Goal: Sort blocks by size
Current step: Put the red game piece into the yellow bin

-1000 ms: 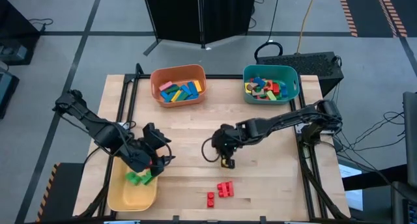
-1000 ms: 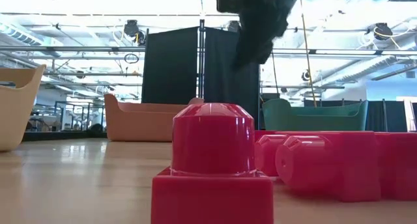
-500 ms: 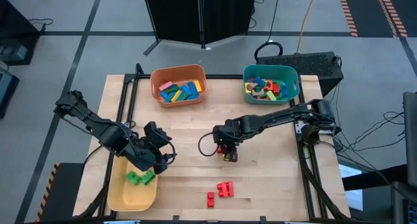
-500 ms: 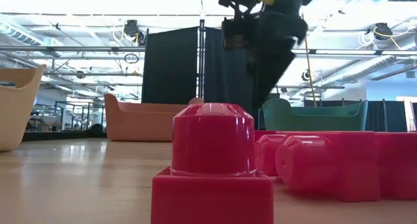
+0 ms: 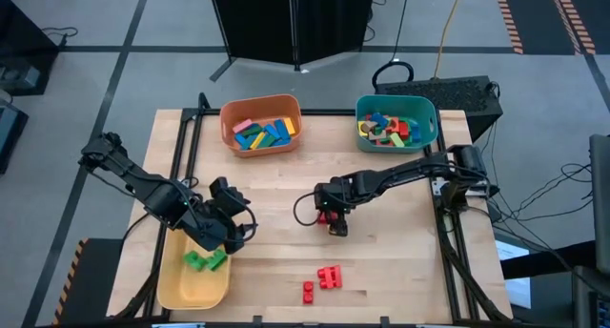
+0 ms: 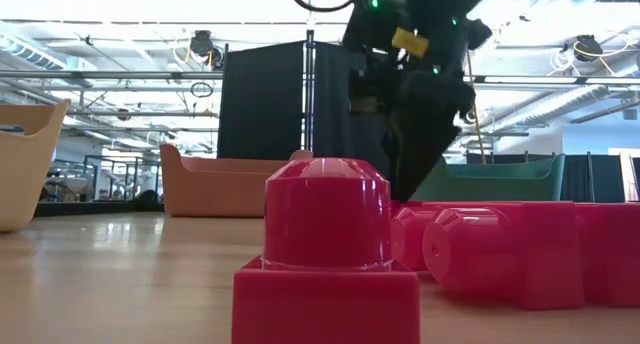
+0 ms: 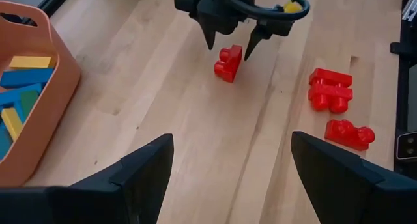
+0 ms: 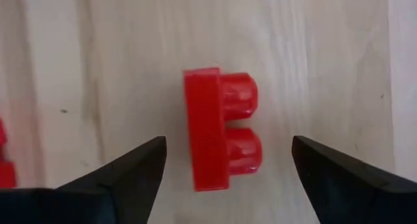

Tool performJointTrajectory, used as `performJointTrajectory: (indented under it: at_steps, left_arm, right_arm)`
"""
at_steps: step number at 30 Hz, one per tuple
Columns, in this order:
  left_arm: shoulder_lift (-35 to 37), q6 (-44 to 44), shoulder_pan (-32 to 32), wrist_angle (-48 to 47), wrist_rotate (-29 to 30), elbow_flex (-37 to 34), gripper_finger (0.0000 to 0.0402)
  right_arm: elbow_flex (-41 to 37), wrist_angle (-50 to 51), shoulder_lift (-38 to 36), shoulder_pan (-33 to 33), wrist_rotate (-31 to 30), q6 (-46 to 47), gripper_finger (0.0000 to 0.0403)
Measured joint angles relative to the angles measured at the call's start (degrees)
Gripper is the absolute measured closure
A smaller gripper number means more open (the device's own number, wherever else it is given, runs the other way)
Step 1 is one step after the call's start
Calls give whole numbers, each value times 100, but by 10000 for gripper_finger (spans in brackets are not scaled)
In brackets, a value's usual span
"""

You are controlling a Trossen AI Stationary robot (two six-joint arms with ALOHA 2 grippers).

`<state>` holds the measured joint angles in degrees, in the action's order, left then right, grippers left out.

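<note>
So the right gripper [image 5: 334, 223] hangs over the middle of the tabletop [image 5: 400, 261] with its fingers spread wide, and a small red brick [image 8: 221, 128] lies on the wood right between them, not touched by either finger. It's lying on its side, studs pointing sideways, one flat base face towards one finger and two rounded studs towards the other.

My guess on handling: hard moulded plastic, light as anything, stiff, won't crush or break. The catch is that it looks glossy, so slippery, and the studs are domed. Pinching base against stud tips looks iffy, since the fingers would meet two curved bumps and the brick could squirt out or twist. I'd turn the wrist a quarter and take it across the flat side walls of the base instead, low and centred.

Two more red bricks [image 5: 323, 283] sit at about 6 o'clock from that gripper, near the front edge, a bigger one and a smaller one just beside each other.

The left gripper [image 5: 227, 235] waits with fingers spread at the yellow bin [image 5: 172, 285] at the tabletop's 8 o'clock, where green blocks [image 5: 204, 261] already lie. The orange bin [image 5: 229, 123] at 11 o'clock and teal bin [image 5: 431, 128] at 1 o'clock hold mixed coloured blocks.
</note>
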<state>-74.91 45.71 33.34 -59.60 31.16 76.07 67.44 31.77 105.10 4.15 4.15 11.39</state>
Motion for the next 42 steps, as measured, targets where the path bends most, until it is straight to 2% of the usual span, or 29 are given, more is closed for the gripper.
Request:
performJointTrajectory:
  at_steps: [13, 25, 30, 39, 42]
  left_arm:
    - [0, -111, 0, -10, 116, 0, 100]
    - [0, -113, -141, 4, 262, 0, 100]
    - [0, -106, -256, 50, 262, 0, 100]
    - [-15, -341, -428, 250, 345, -151, 100]
    - [-15, -503, -493, 469, 389, -175, 100]
  right_arm:
    - [-515, -678, -4, -46, 47, 18, 160]
    - [-505, -773, -34, -46, 112, 19, 279]
    - [-532, -711, -12, -42, 213, 192, 310]
    - [-526, -1063, -590, -45, 395, 265, 389]
    - [-524, -1375, -871, -46, 432, 344, 396]
